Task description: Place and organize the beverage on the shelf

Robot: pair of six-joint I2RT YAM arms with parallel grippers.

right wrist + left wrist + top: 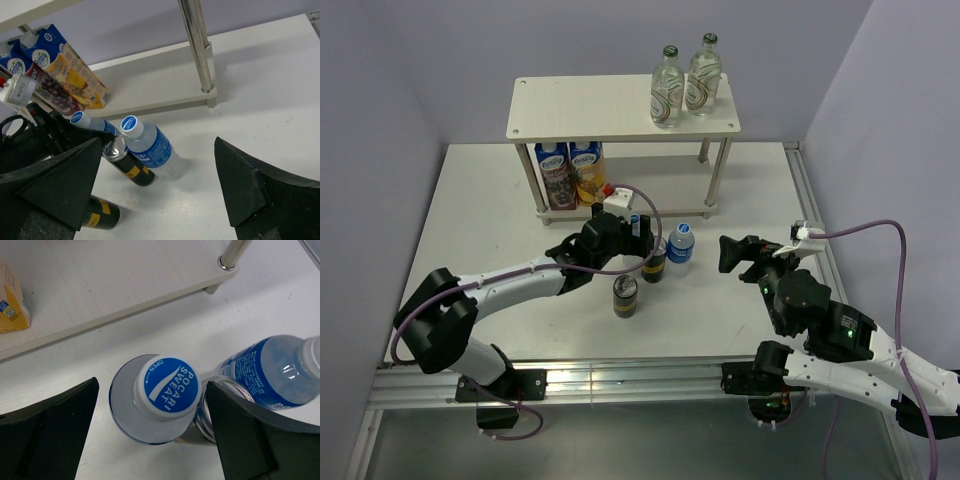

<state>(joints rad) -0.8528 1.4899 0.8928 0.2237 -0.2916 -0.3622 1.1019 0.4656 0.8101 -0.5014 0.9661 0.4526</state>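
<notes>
Your left claw (151,390) is spread wide around the upright water bottle (167,391) mid-frame, gripping nothing yet, probably lined up to lift it onto the shelf (100,290).

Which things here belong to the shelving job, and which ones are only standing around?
Belong to the job:
shelf
two glass bottles
two water bottles
two cans
two juice cartons, low on the shelf

Only standing around:
nothing

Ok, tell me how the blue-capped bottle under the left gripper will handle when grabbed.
Probably squashy: the blue-capped bottle looks like clear plastic. Likely tippy, being tall and narrow, and a can stands right beside it.
</notes>
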